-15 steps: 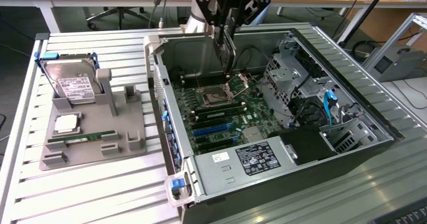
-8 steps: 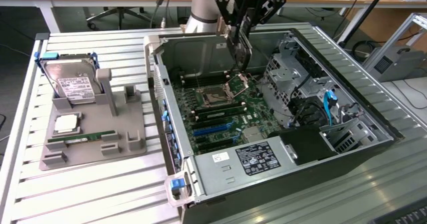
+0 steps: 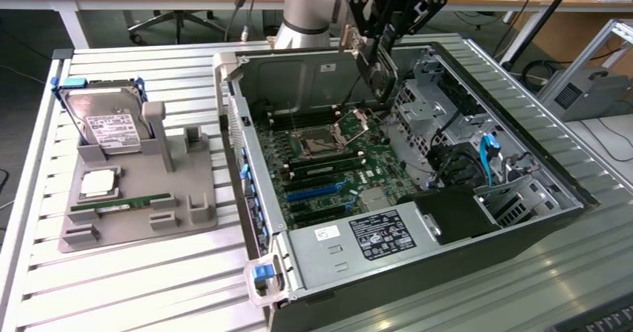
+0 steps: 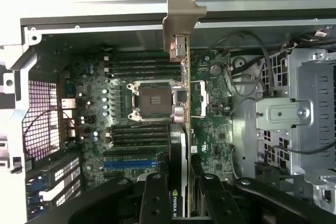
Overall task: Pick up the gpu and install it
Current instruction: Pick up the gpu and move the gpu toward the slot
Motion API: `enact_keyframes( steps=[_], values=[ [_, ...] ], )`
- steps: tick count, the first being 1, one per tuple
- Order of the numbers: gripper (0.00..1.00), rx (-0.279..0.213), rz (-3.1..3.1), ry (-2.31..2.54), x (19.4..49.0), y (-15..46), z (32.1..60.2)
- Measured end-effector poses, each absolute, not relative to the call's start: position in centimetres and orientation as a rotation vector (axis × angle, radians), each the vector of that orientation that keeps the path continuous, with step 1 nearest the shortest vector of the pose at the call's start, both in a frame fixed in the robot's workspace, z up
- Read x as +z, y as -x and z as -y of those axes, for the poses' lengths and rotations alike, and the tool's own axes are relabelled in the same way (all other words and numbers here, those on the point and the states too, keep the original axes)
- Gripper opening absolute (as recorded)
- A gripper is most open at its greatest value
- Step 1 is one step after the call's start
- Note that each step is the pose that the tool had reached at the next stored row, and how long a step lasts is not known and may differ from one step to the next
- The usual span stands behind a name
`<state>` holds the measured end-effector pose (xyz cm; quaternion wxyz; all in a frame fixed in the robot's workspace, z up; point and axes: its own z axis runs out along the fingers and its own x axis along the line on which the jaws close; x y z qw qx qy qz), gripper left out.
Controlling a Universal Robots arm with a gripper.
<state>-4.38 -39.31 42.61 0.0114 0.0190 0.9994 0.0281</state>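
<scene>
My gripper (image 3: 381,39) hangs over the open computer case (image 3: 259,269) and is shut on the gpu (image 3: 374,72). The card is held on edge, black cooler on one face, its silver bracket (image 3: 351,39) to the exterior view's left. In the wrist view the gpu (image 4: 180,108) shows edge-on between the black fingers (image 4: 155,200), with the bracket (image 4: 184,19) at its far end. It floats above the motherboard (image 4: 131,140), over the CPU socket (image 4: 152,99), apart from the board. The blue expansion slots (image 3: 316,191) lie nearer the power supply.
A grey fixture (image 3: 138,198) at the exterior view's left carries a hard drive (image 3: 107,124), a processor chip (image 3: 99,184) and a memory stick (image 3: 124,204). Inside the case are a power supply (image 3: 381,236), drive cages (image 3: 435,102) and loose cables (image 3: 487,158).
</scene>
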Motion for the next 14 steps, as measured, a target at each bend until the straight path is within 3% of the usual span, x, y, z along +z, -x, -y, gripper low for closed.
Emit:
enact_keyframes(
  steps=[14],
  values=[
    [0.27,0.088,-3.117,-0.054,42.6,-1.6,39.3]
  ],
)
